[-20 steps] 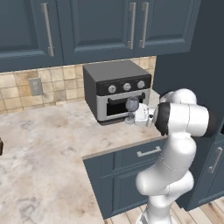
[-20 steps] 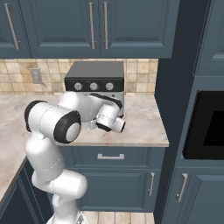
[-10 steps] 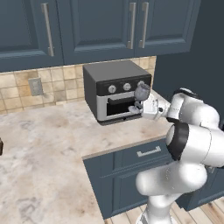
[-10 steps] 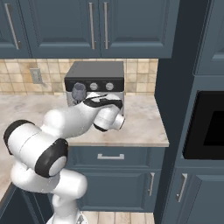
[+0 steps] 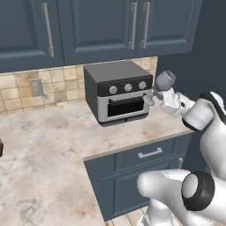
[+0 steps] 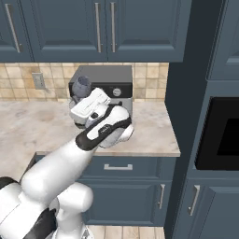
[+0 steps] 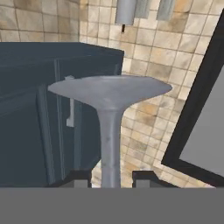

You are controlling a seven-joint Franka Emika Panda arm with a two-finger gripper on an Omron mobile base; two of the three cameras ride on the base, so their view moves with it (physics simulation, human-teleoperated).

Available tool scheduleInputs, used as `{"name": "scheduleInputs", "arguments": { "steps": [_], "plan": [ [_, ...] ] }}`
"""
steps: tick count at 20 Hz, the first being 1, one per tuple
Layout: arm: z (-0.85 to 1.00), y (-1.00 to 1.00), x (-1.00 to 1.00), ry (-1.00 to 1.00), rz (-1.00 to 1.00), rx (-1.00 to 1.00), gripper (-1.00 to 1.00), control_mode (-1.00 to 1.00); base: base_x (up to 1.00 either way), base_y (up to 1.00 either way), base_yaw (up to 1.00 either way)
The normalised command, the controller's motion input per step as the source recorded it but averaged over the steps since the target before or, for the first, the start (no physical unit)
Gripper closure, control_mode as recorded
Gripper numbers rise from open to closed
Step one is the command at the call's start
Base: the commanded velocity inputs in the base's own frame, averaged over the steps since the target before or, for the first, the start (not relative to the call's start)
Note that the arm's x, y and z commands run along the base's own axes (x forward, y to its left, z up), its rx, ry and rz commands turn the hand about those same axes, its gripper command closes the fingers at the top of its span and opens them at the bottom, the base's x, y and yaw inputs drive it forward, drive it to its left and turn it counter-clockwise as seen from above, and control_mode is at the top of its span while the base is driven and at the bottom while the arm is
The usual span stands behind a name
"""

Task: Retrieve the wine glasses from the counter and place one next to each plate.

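Left base view: from behind and left of the arm, looking forward and down across the counter (image 5: 53,145) toward the toaster oven (image 5: 119,90). Right base view: from behind and right, facing the same oven (image 6: 109,84) and counter (image 6: 149,135), both shared. Hand view: very near, along the wine glass (image 7: 109,118) stem, between the fingertips (image 7: 81,177).
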Motion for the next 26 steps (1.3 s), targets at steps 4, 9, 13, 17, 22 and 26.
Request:
{"name": "scheduleInputs", "arguments": {
  "steps": [4,9,13,17,22,26],
  "plan": [
    [0.55,-0.33,-1.0,0.0,0.04,0.12,1.0,-1.0,0.0,0.0,0.0],
    [0.5,-0.38,-1.0,0.0,0.04,0.02,1.0,-1.0,0.0,0.0,0.0],
    [0.17,-0.11,-1.0,0.0,0.01,0.0,1.0,-1.0,0.0,0.0,0.0],
    [0.0,-0.16,-0.79,-0.01,0.0,-0.07,1.0,-1.0,0.0,0.0,0.0],
    [0.0,-0.16,-0.9,-0.05,0.0,-0.13,1.0,-1.0,0.0,0.0,0.0],
    [0.0,-0.45,-0.46,0.0,-0.06,-0.01,1.0,1.0,-0.11,-0.21,-0.06]
  ]
}}
